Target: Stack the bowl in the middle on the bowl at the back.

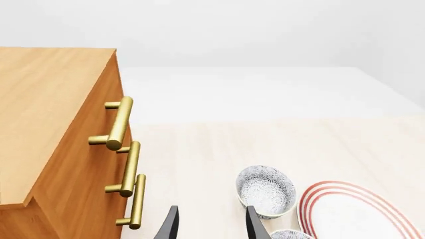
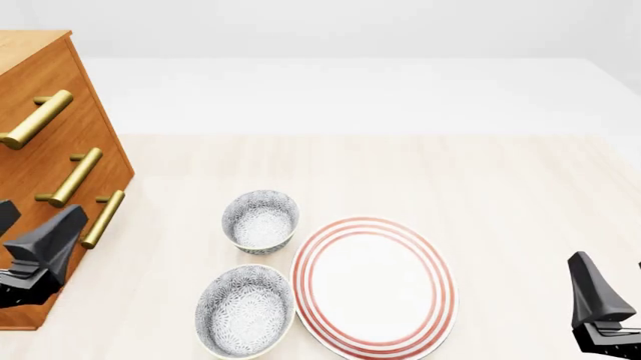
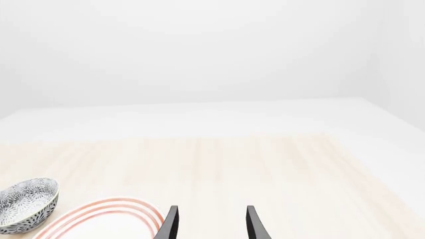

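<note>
Two small speckled white bowls stand left of centre on the table. The bowl at the back [image 2: 260, 220] is upright and empty; it also shows in the left wrist view [image 1: 266, 190] and the right wrist view [image 3: 27, 204]. The bowl in the middle [image 2: 245, 311] sits nearer, beside the plate; only its rim [image 1: 291, 234] shows in the left wrist view. My left gripper [image 2: 40, 229] hovers open at the far left by the cabinet, well left of both bowls. My right gripper [image 2: 609, 277] is open at the far right, holding nothing.
A big red-ringed white plate [image 2: 374, 285] lies right of the bowls, close to both. A wooden drawer cabinet [image 2: 60, 135] with brass handles [image 2: 78, 176] stands at the left edge, close to my left gripper. Pale tabletop [image 2: 481, 180] stretches behind.
</note>
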